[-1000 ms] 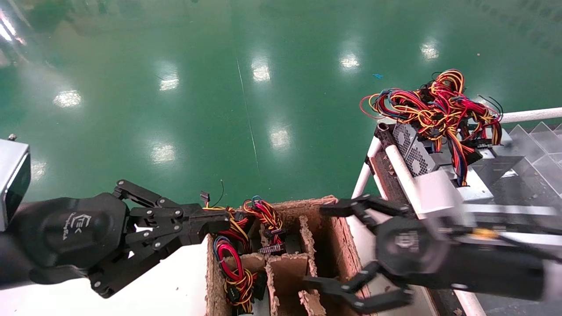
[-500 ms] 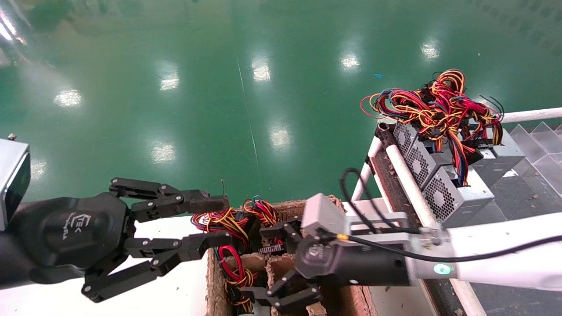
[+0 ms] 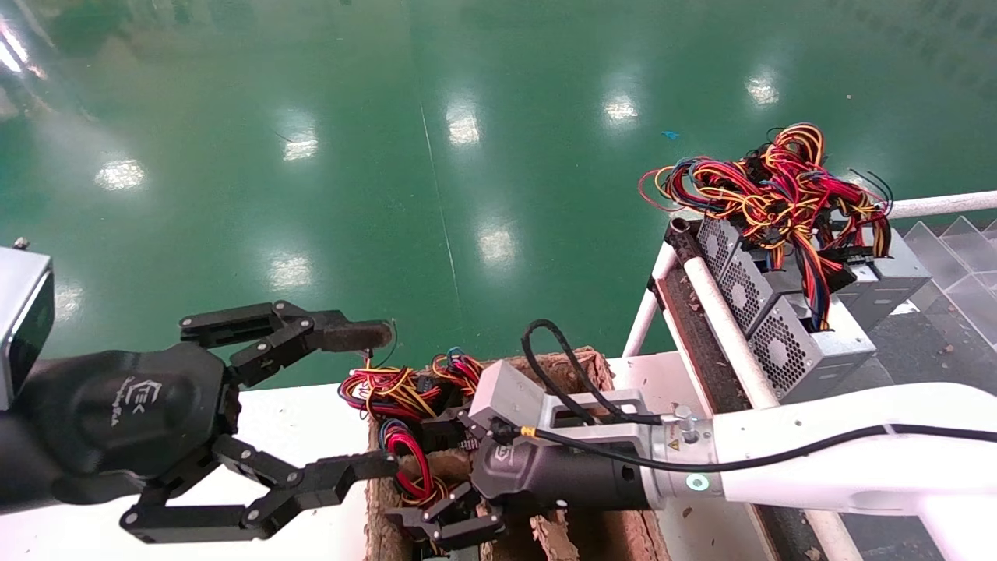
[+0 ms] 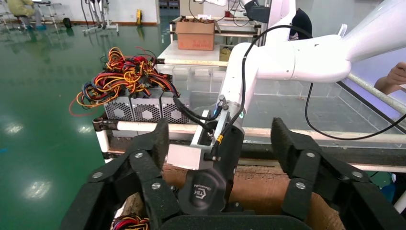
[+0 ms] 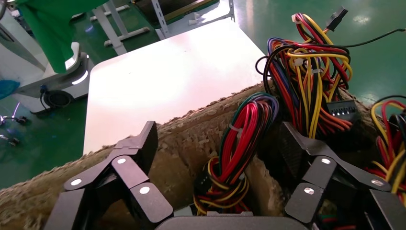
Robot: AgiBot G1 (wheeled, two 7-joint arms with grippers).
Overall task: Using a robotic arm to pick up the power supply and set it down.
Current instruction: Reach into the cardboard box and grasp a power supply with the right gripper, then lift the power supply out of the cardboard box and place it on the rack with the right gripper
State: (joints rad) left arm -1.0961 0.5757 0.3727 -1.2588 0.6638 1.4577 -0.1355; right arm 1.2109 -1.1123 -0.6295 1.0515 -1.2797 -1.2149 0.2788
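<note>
Our right gripper (image 3: 432, 487), on the white robotic arm (image 3: 818, 463), hangs over the brown fibre box (image 3: 600, 538) with its black fingers spread wide, one on each side of a red and yellow wire bundle (image 5: 239, 148). We see the power supply (image 5: 225, 213) only as wires standing in a compartment below; its body is hidden. Our left gripper (image 3: 382, 401) waits beside the box, also wide open, with one fuzzy fingertip. Under the box lies a smooth white table (image 3: 311, 436). Farther right, grey perforated metal units (image 3: 767, 319) with tangled cables sit on a white tube rack (image 3: 724, 312). Beyond, the glossy green floor (image 3: 389, 156) reflects ceiling lamps.
</note>
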